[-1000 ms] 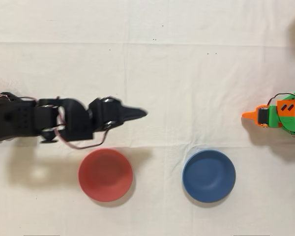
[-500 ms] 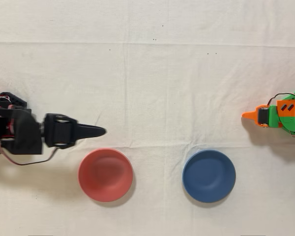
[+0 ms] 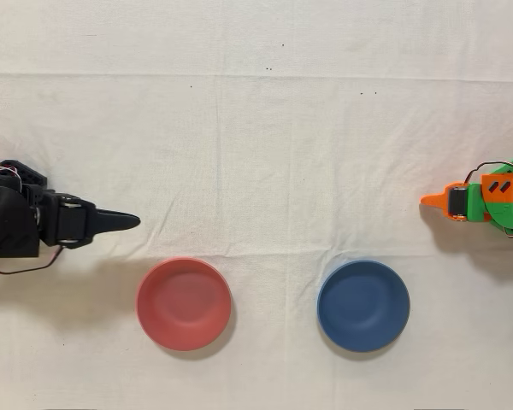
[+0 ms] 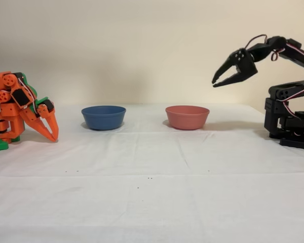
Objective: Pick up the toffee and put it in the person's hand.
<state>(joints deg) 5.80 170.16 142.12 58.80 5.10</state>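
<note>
High above tablecloth [image 4: 152,167], claw [image 4: 216,80] shut.

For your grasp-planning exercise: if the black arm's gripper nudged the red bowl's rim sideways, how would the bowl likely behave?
The red bowl looks shallow with a broad base, so it would probably slide rather than tip. It appears empty and thin-walled, likely light. The wrinkled white cloth might bunch and drag.
</note>
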